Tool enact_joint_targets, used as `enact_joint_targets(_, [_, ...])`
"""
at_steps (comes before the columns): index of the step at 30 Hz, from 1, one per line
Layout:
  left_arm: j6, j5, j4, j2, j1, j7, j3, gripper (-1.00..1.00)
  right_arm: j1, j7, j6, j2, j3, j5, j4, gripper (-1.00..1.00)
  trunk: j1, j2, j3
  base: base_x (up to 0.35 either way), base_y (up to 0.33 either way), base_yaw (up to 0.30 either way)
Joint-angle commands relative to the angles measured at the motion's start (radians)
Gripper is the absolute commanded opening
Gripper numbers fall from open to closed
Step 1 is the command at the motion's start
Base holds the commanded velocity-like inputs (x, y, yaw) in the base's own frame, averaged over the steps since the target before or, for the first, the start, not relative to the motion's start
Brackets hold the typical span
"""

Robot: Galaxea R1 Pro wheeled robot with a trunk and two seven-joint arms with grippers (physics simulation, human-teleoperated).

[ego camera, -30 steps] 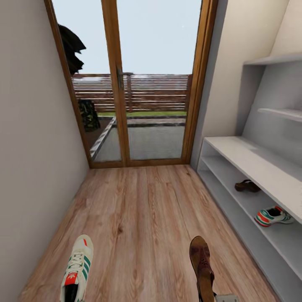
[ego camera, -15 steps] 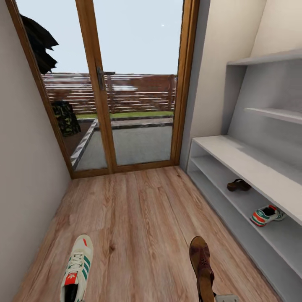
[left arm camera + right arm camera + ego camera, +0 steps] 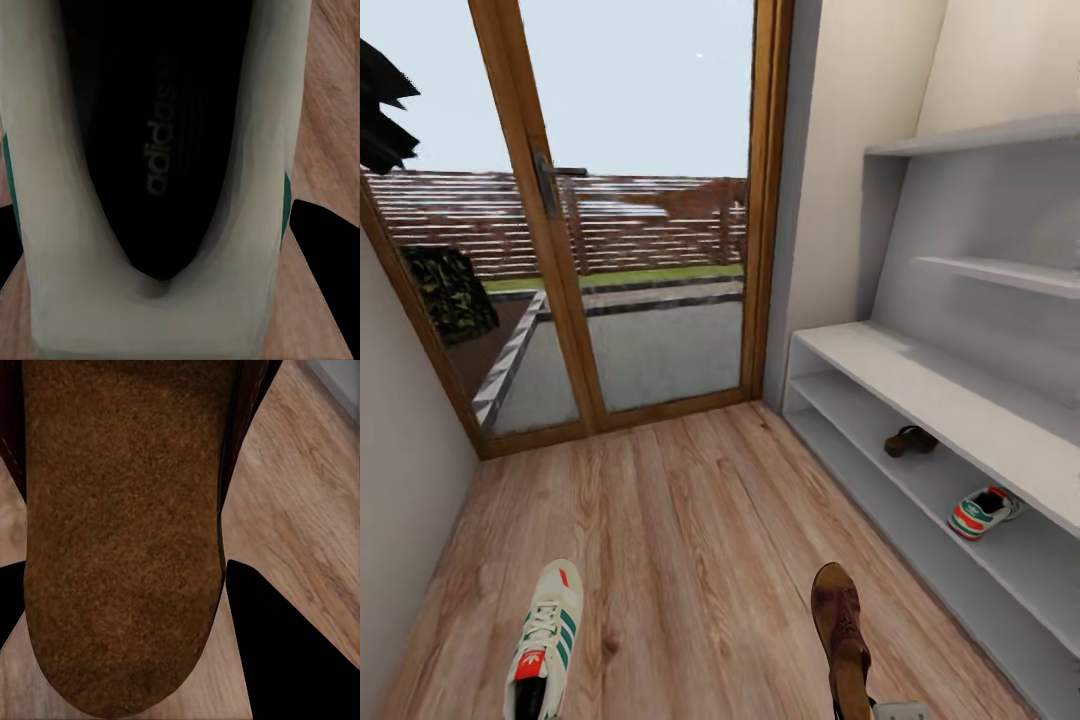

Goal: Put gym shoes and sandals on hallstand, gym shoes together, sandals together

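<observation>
Since a second ago: my whole head view has swung; door and hallstand slid toward frame left, while the shoes at the bottom edge kept their place in frame, so I judge they ride with my arms.

Head view, step: I'm carrying the second gym shoe (image 3: 545, 645) at lower left and the second sandal (image 3: 841, 635) at lower right toward the hallstand (image 3: 920, 375) along the right side.

Head view, already placed: one sandal on shelf (image 3: 909, 440) and one gym shoe on shelf (image 3: 982, 512) sit on the same shelf level, apart from each other.

Head view, pointing: both carried shoes run long axis up-frame, toes toward the glass door (image 3: 610, 250).

Left wrist view: gym shoe's heel opening and dark insole close up, green trim at its edges; dark fingers (image 3: 330, 247) of my left hand flank it, clamped on the heel, I judge.

Right wrist view: sandal's brown insole over the corridor floor (image 3: 300, 487); right hand's dark fingers (image 3: 277, 637) flank its heel, gripping, I judge.

Next move: turn further to face the rack, then set each shoe beside its mate.
</observation>
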Motion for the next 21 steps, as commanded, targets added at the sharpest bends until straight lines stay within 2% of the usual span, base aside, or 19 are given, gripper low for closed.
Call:
enact_joint_targets(1, [-0.003, 0.002, 0.0, 0.0, 0.0, 0.002, -0.001, -1.0, -0.001, -0.003, -0.003, -0.001, 0.006, -0.006, 0.001, -1.0, 0.0, 0.0, -0.001, 0.242, 0.208, -0.265])
enact_joint_targets(6, [-0.004, 0.002, 0.0, 0.0, 0.0, 0.002, -0.001, -1.0, -0.001, -0.003, -0.003, -0.001, 0.006, -0.006, 0.001, -1.0, 0.0, 0.0, -0.001, 0.144, 0.114, -0.265])
enact_joint_targets(21, [-0.003, 0.001, 0.0, 0.0, 0.0, 0.002, -0.002, -1.0, -0.001, -0.003, -0.003, -0.001, 0.006, -0.006, 0.0, -1.0, 0.0, 0.0, -0.001, 0.003, 0.003, -0.265])
